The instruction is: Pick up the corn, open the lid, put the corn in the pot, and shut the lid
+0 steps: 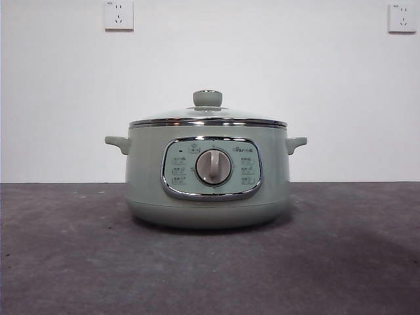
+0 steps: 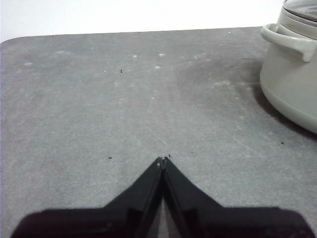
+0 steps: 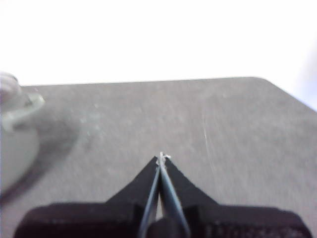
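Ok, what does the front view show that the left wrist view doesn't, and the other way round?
Only the front view shows the pot's front panel with its silver dial, the lid's green knob, both side handles, and two wall sockets. No arm appears there, and no corn.

Only the left wrist view shows the left gripper, its jaws shut and empty above bare table beside the pot.

Both show the sage-green pot with its lid on, standing on the grey table before a white wall.
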`<action>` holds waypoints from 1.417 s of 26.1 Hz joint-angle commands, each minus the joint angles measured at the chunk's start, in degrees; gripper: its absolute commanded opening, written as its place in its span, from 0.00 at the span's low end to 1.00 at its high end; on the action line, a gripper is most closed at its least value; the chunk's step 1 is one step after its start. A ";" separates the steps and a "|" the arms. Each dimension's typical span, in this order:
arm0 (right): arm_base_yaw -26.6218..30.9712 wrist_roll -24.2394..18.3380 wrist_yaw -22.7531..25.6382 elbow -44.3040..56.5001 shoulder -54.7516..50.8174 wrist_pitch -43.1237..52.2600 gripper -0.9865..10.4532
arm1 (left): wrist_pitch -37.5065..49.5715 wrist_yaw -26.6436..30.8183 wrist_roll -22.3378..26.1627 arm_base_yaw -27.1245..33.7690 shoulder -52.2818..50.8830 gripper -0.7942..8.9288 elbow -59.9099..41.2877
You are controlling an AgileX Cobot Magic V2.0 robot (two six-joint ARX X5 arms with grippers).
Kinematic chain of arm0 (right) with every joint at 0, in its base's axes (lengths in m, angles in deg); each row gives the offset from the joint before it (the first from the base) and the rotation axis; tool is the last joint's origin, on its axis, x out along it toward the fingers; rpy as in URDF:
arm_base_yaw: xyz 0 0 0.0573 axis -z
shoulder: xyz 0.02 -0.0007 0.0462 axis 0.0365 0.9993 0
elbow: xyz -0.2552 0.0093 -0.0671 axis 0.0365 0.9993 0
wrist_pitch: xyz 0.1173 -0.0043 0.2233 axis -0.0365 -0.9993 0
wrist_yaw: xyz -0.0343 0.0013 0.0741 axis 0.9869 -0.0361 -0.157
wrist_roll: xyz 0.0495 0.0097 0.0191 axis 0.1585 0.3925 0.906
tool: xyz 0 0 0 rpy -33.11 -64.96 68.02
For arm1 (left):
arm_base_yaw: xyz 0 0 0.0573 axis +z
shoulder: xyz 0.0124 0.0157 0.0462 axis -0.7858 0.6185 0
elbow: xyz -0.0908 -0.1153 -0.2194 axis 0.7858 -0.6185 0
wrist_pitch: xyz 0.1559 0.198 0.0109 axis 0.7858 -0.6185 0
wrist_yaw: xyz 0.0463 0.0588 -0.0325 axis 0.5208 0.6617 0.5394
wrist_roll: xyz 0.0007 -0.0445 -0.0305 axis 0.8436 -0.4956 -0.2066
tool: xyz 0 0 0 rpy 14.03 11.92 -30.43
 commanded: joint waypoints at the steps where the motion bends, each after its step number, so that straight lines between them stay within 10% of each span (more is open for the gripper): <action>1: 0.09 -0.17 -0.04 3.56 -1.25 2.38 0.09 | 0.39 0.00 -0.20 0.02 0.02 0.08 -0.59; 37: 0.13 -2.78 -3.02 3.78 -1.16 -3.04 0.09 | 0.37 0.00 -0.20 0.02 0.77 0.08 -0.59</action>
